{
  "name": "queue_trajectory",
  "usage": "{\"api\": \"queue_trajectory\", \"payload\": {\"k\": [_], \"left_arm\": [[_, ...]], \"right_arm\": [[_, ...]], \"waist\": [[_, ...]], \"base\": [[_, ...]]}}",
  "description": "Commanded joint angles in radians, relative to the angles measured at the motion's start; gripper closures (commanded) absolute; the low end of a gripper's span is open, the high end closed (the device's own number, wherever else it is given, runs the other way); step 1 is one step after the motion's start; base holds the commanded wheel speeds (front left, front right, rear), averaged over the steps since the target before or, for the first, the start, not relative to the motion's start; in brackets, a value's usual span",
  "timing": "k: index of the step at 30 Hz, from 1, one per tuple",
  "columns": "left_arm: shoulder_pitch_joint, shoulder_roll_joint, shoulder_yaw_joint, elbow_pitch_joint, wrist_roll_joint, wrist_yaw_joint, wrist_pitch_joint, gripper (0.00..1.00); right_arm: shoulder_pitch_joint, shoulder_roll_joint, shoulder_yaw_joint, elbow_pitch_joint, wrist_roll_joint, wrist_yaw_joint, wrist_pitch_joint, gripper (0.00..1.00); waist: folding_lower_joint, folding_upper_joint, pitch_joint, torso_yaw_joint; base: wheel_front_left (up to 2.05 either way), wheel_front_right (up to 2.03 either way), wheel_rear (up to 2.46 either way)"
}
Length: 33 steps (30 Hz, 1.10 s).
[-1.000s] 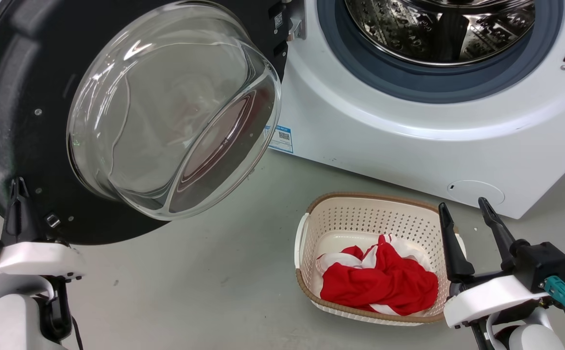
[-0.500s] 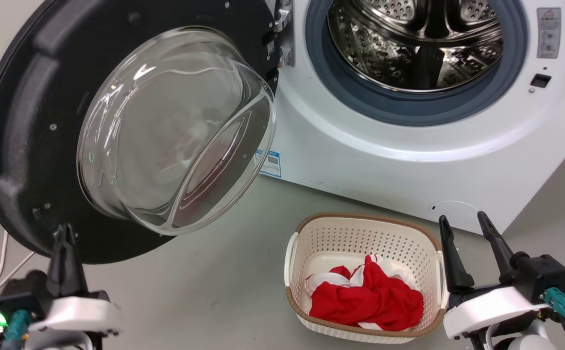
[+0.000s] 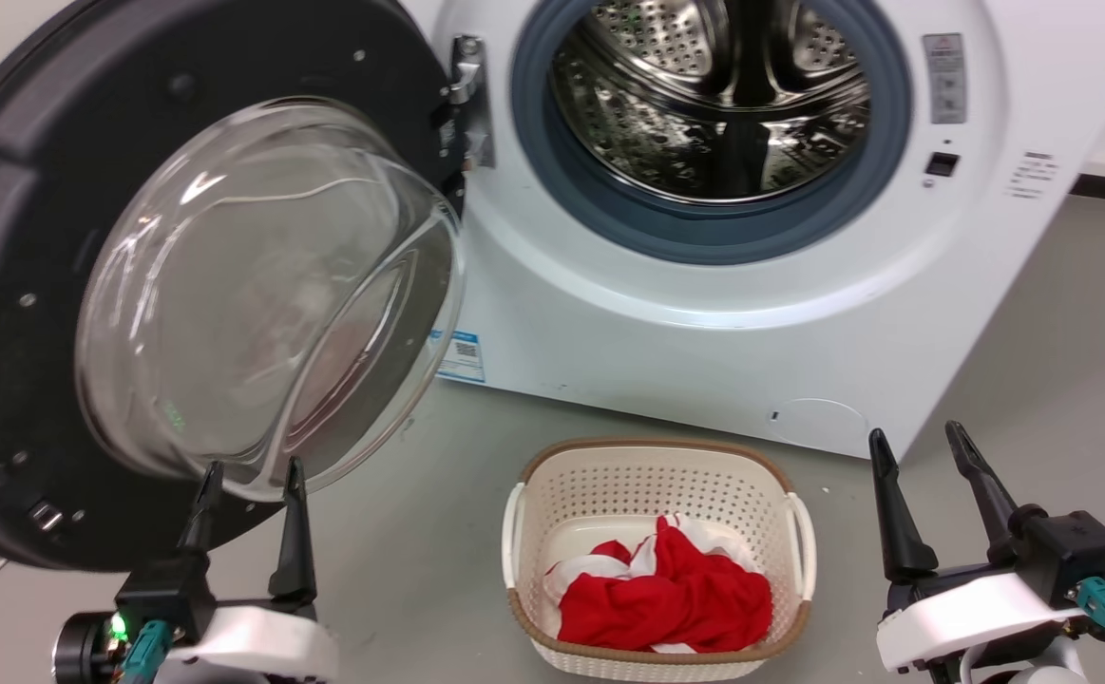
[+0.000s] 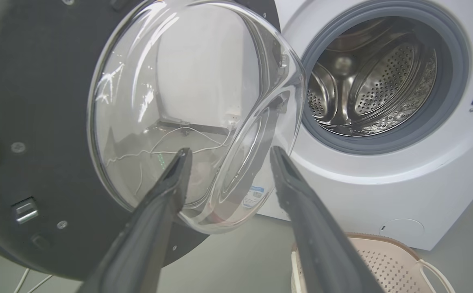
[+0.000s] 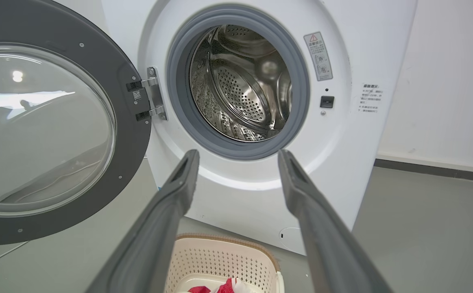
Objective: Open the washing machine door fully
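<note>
Washing machine door [image 3: 29, 285]: swung wide on its hinge, left of the drum opening; glass bowl faces outward.
Washing machine [image 3: 666, 351]: on grey floor, steel drum [image 3: 704, 104] exposed.
Left gripper [image 3: 254, 465]: fingers spread, holding nothing; tips at the bowl's lower edge, contact cannot be told.
Right gripper [image 3: 916, 432]: fingers spread, holding nothing, just beside the basket.
Basket [image 3: 652, 470]: before the machine, red-and-white cloth [image 3: 666, 598] inside.
</note>
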Motion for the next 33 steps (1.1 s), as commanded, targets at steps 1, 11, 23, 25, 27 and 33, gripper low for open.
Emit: {"api": "queue_trajectory", "payload": {"k": [1, 11, 23, 25, 27, 33], "left_arm": [[-0.02, -0.002, -0.007, 0.001, 0.001, -0.002, -0.002, 0.0], [-0.093, -0.017, -0.083, 0.04, 0.021, -0.02, -0.002, 0.0], [-0.109, -0.023, -0.101, 0.063, 0.018, -0.009, -0.002, 0.0], [-0.111, -0.023, -0.103, 0.063, 0.023, -0.008, -0.002, 0.0], [-0.112, -0.023, -0.102, 0.063, 0.026, -0.006, -0.002, 0.0], [-0.114, -0.022, -0.099, 0.065, 0.031, -0.005, -0.002, 0.0]], "right_arm": [[0.012, 0.002, -0.003, -0.005, -0.002, -0.001, -0.005, 0.0], [0.025, 0.002, -0.021, -0.028, -0.018, -0.001, 0.007, 0.0], [0.041, 0.002, -0.012, -0.008, -0.005, -0.001, 0.012, 0.0], [0.039, 0.002, -0.012, -0.003, -0.002, -0.001, 0.012, 0.0], [0.036, 0.002, -0.013, 0.001, -0.002, -0.001, 0.01, 0.0], [0.026, 0.002, -0.015, 0.011, 0.0, -0.001, 0.007, 0.0]], "waist": [[0.0, 0.0, -0.006, -0.027], [0.0, 0.0, -0.016, -0.153], [0.0, 0.0, -0.015, -0.216], [0.0, 0.0, -0.014, -0.218], [0.0, 0.0, -0.014, -0.219], [0.0, 0.0, -0.01, -0.222]], "base": [[0.0, 0.0, 0.0], [0.0, 0.0, 0.0], [0.0, 0.0, 0.0], [0.0, 0.0, 0.0], [0.0, 0.0, 0.0], [0.0, 0.0, 0.0]]}}
